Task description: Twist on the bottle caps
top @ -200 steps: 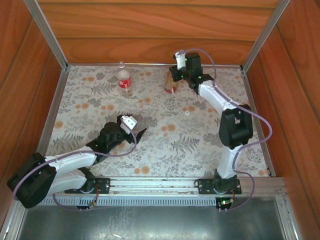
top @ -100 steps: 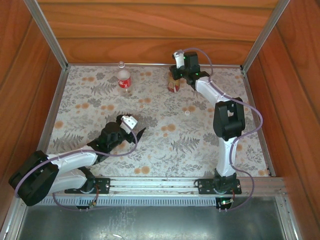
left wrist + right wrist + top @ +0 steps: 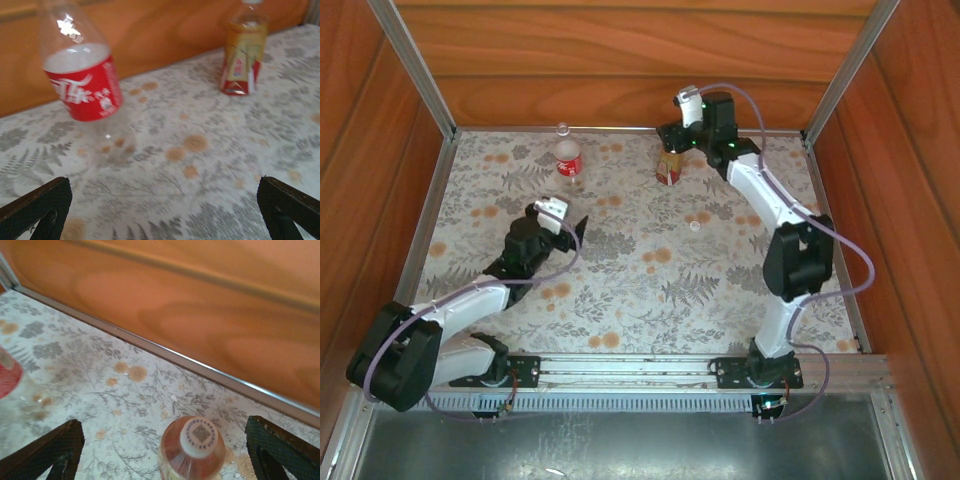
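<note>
From above, the left claw has moved forward and to the left since half a second ago. It now sits nearer the red-label bottle, which stands ahead of it, still well apart. The right claw hangs over the amber bottle as before, though its arm's elbow has swung out to the right. Both bottles and the loose cap on the flowered desk lie where they lay. That cap is behind the right claw, toward the arm bases, touching nothing.

At the left wrist, the left claw has its fingers wide apart and empty. The red-label bottle stands upright ahead and to the left, and the white script on its red band is too blurred to read. The amber bottle is farther ahead on the right, with a yellow-and-red label whose print is also unreadable.

At the right wrist, the right claw is spread wide. The amber bottle sits directly below, between the fingers and touching neither. A whitish cap rests on its mouth and bears a small dark square print that cannot be read. Whether it is screwed down cannot be told. The wooden back wall rises just beyond.
</note>
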